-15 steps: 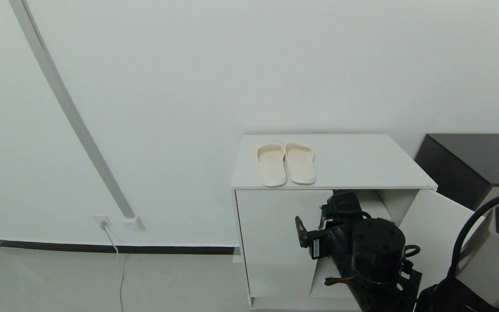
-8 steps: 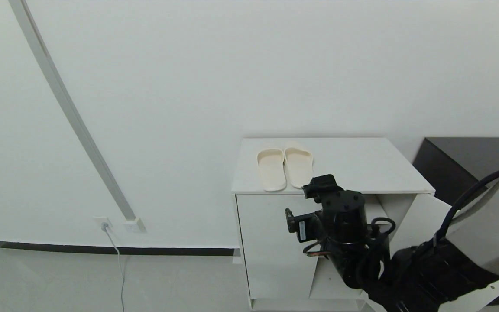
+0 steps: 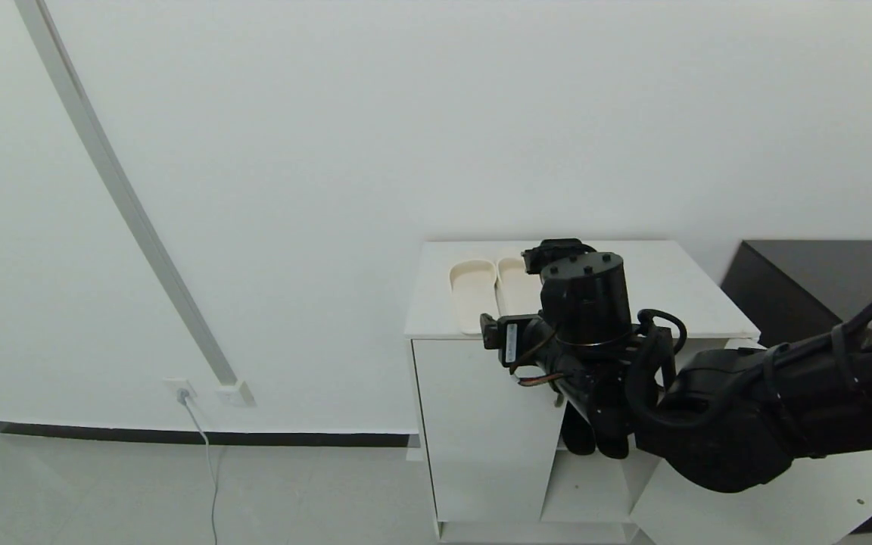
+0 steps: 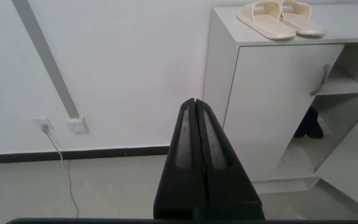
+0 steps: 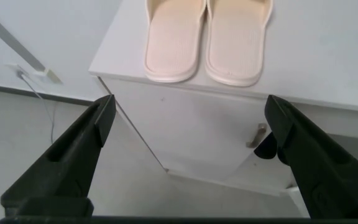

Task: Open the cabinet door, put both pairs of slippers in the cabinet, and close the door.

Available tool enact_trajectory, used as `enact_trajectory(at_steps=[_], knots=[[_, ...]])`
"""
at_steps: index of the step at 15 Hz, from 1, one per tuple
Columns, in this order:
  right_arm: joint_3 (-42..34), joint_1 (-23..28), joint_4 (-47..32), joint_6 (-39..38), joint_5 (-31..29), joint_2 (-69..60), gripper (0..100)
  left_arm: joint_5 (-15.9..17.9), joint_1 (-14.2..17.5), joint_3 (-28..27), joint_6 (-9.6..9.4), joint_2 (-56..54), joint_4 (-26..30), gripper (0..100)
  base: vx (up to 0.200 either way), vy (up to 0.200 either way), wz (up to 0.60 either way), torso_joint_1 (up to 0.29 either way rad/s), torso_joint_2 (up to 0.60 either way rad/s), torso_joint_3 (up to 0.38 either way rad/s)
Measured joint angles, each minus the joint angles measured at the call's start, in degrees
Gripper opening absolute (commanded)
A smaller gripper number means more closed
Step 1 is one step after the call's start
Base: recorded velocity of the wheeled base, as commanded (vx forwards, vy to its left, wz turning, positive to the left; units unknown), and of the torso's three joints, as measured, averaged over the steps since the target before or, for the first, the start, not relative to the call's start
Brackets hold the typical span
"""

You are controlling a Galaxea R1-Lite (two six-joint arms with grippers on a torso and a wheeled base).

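Note:
A cream pair of slippers (image 3: pixel 474 291) (image 5: pixel 207 37) (image 4: pixel 281 15) lies side by side on top of the white cabinet (image 3: pixel 633 288). Its left door (image 4: pixel 278 106) is shut and its right door (image 3: pixel 754 499) stands swung open. A dark pair of slippers (image 4: pixel 309 122) (image 5: pixel 266 146) rests on a shelf inside. My right arm (image 3: pixel 583 303) is raised before the cabinet's top edge. The right gripper (image 5: pixel 190 106) is open wide, in front of and above the cream pair, holding nothing. My left gripper (image 4: pixel 195 109) is shut and empty, low and left of the cabinet.
A dark piece of furniture (image 3: pixel 822 280) stands right of the cabinet. On the white wall run a slanted conduit (image 3: pixel 118 189) and a socket with a hanging cable (image 3: pixel 182 393). Bare floor (image 3: pixel 179 492) lies left of the cabinet.
My right arm has risen from in front of the open compartment to the height of the cabinet top, near the cream slippers. The slippers have not moved.

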State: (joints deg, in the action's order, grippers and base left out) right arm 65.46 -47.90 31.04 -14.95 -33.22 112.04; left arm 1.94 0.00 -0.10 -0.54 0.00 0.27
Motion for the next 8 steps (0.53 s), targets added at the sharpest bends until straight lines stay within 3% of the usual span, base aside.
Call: enact_trajectory(at_steps=[1,8], knots=[[-0.17,-0.09,0.05,0.00,0.05,-0.09,100,0.00,0.00,0.00,0.00,0.00,0.00,0,0.000,0.000,0.00,0.000,0.00,0.000],[-1.30,-0.41,0.22,0.09,-0.06,0.66,100,-0.02,0.00,0.00,0.00,0.02,-0.05,0,0.200,0.000,0.00,-0.002,0.00,0.000]])
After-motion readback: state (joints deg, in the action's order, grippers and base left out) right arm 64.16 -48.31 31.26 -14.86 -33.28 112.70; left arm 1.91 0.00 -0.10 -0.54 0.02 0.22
